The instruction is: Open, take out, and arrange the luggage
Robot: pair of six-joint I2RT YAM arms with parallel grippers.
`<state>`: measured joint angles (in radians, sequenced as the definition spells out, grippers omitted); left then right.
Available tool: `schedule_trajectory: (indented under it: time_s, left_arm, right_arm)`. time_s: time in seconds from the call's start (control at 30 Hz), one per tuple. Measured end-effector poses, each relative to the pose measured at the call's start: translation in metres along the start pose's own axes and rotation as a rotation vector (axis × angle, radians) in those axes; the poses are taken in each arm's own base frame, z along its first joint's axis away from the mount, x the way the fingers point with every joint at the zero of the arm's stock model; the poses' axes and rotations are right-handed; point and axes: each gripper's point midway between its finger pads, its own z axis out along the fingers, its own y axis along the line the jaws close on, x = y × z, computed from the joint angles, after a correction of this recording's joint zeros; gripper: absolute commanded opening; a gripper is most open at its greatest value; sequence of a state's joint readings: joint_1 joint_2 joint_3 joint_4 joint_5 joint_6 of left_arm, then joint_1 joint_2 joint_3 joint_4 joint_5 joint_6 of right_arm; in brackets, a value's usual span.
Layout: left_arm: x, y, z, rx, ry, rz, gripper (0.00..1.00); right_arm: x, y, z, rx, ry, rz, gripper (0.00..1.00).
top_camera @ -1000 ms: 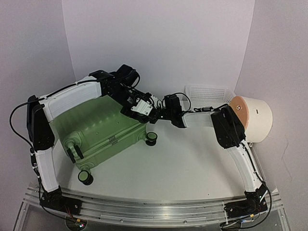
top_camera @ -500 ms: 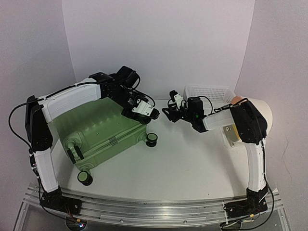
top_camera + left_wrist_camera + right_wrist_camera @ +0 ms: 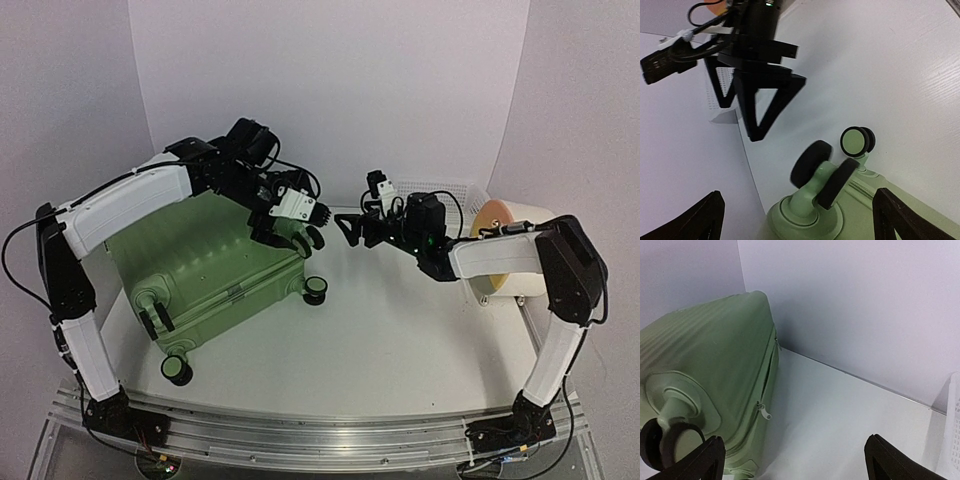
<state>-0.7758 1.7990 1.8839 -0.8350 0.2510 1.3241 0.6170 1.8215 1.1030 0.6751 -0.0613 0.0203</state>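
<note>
The suitcase (image 3: 205,275) lies shut on the table (image 3: 400,350) at the left middle of the overhead view. The left gripper (image 3: 303,238) and right gripper (image 3: 347,230) are both wide open and empty, just off its wheeled end. The zip pull (image 3: 764,412), low left in the right wrist view, is small and none too clear there, so a pinch could miss or slip off it, and both grippers reaching for that corner could collide.

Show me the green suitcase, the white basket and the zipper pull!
Suitcase (image 3: 205,275): top view, on its ribbed green shell.
Basket (image 3: 455,190): top view, on its mesh wall.
Zipper pull (image 3: 764,413): right wrist view, on the small tab by the seam.
</note>
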Motion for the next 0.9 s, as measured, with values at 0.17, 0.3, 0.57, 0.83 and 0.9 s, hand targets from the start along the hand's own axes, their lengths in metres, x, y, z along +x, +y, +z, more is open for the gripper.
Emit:
schedule_trajectory:
  time_s: [0.17, 0.3, 0.57, 0.83, 0.9]
  left_arm:
    - [-0.001, 0.041, -0.041, -0.129, -0.010, -0.112, 0.99]
    - [0.076, 0.069, -0.095, -0.268, 0.118, -0.308, 1.00]
    - [0.181, 0.045, -0.166, -0.402, 0.347, -0.591, 1.00]
    - [0.255, 0.005, -0.220, -0.500, 0.518, -0.793, 1.00]
    - [0.267, -0.001, -0.228, -0.515, 0.551, -0.819, 1.00]
  right_arm:
    - [-0.003, 0.038, -0.003, -0.032, 0.025, 0.062, 0.98]
    - [0.003, 0.079, -0.003, -0.098, 0.050, 0.090, 0.98]
    - [-0.011, 0.113, 0.006, -0.154, 0.042, 0.114, 0.98]
    - [0.028, 0.107, 0.043, -0.112, 0.134, 0.053, 0.91]
    - [0.039, 0.106, 0.043, -0.109, 0.171, 0.040, 0.80]
